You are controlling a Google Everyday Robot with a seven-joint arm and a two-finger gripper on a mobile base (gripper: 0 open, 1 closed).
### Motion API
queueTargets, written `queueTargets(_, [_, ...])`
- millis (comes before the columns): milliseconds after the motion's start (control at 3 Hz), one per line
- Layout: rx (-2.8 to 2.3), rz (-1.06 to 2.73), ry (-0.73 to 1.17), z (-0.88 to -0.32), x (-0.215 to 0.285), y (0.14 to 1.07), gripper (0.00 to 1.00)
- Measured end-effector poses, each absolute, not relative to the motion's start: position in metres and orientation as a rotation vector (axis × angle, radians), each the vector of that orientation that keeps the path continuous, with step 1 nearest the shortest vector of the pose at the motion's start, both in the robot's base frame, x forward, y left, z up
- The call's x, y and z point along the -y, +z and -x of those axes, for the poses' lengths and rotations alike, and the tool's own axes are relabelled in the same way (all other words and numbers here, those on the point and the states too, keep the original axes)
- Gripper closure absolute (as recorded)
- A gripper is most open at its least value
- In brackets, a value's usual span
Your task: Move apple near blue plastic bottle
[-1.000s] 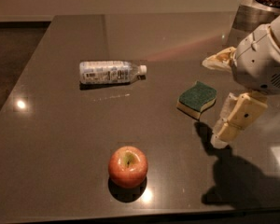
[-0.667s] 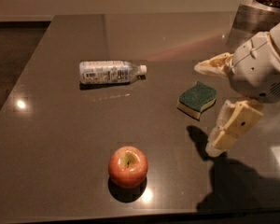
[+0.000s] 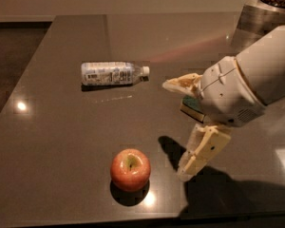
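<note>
The gripper (image 3: 175, 129) is closing in on the apple (image 3: 130, 169); over the last second it has been swinging across from well off to the apple's right in this view, and it is now hanging near that side of the fruit; its lower finger (image 3: 202, 148) is reaching down toward the table (image 3: 61, 127) near the apple without touching it; the jaws are standing spread wide, gripping nothing; the apple is sitting where it was, stem dimple up; the blue plastic bottle (image 3: 111, 73) is lying on its side well beyond the apple, unmoved; the sponge (image 3: 192, 109) is peeking out behind the gripper, farther right of the apple; judging by this, the approach is nearing its end and the grasp is not yet begun.
</note>
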State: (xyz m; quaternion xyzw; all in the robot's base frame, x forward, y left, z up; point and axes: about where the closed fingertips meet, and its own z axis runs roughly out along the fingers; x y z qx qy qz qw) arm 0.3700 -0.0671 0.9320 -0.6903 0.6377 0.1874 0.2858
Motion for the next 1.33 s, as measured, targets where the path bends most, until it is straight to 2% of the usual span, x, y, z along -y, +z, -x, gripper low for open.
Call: queueTargets(1333, [-1.672,1.974,0.635,-0.331,0.01,0.862,0.0])
